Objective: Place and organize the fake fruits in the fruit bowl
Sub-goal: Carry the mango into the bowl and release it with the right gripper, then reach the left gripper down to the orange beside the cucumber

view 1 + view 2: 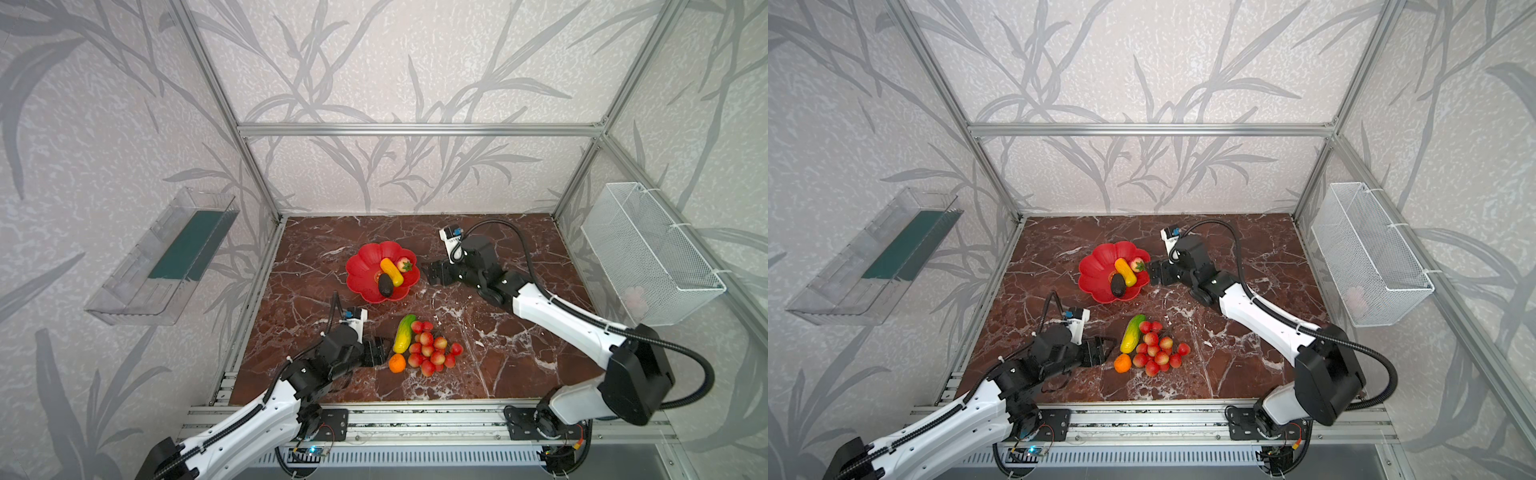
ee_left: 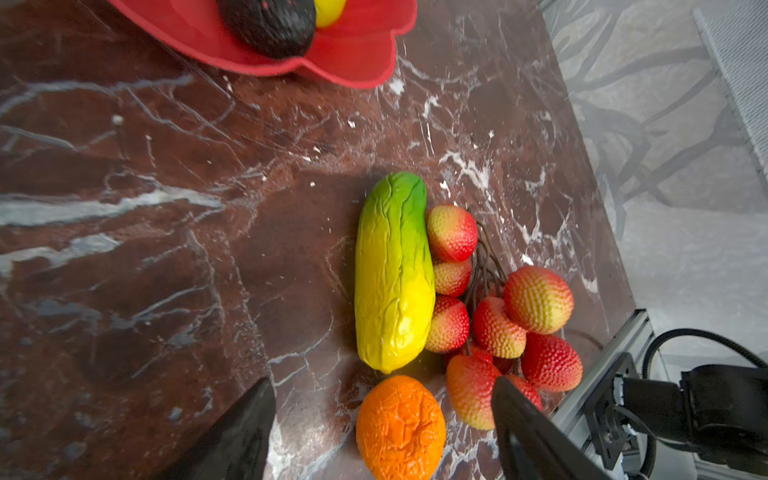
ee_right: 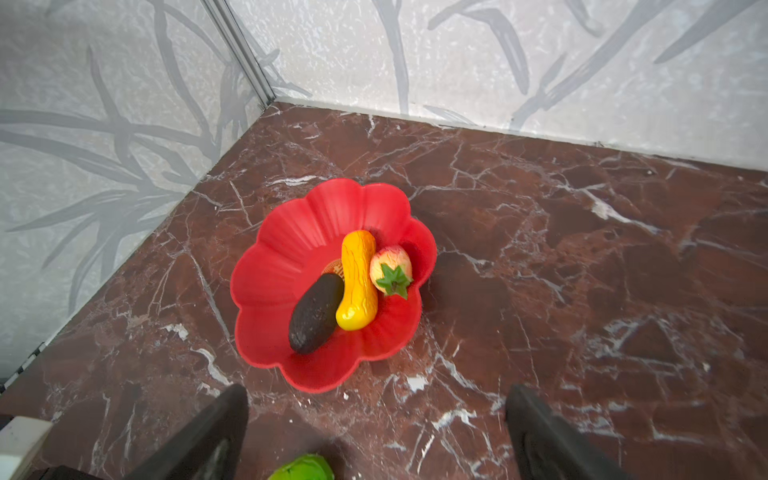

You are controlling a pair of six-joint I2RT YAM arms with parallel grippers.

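1. Left gripper, jaws apart and empty, is the nearer one.
2. Orange lies just beyond its jaws, at its 4 o'clock; bowl stands at the orange's 12 o'clock.
3. Green-yellow fruit runs 1-to-7 o'clock.
4. Right gripper gapes wide, empty, at bowl's 3 o'clock.

Marble tabletop, clear wall tray (green inside), white mesh basket

Lab robot cell: aluminium frame, leaf-patterned wall panels, marble-look tabletop, rail-mounted arms.
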